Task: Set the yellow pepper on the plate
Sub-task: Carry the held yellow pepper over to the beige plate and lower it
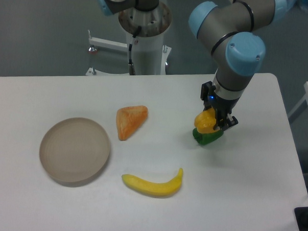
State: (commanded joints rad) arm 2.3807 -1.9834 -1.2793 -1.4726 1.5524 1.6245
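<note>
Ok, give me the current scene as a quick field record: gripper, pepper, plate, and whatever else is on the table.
gripper: two-finger gripper closed around the small yellow-orange toy pepper
pepper height: lifted; held above the green toy pepper, cannot tell by how much
plate: round beige dish, empty, at the image's left
between them: pale-orange wedge piece and long curved yellow banana
task state: pepper not yet on plate

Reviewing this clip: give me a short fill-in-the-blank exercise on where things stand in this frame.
1. The gripper is at the yellow pepper, which is held above a pepper coloured ____.
2. The plate holds ____ items.
3. The long curved fruit nearest the camera is a ____.
4. The orange wedge lies between the plate and the ____ pepper.

Missing words: green; no; banana; yellow
</note>
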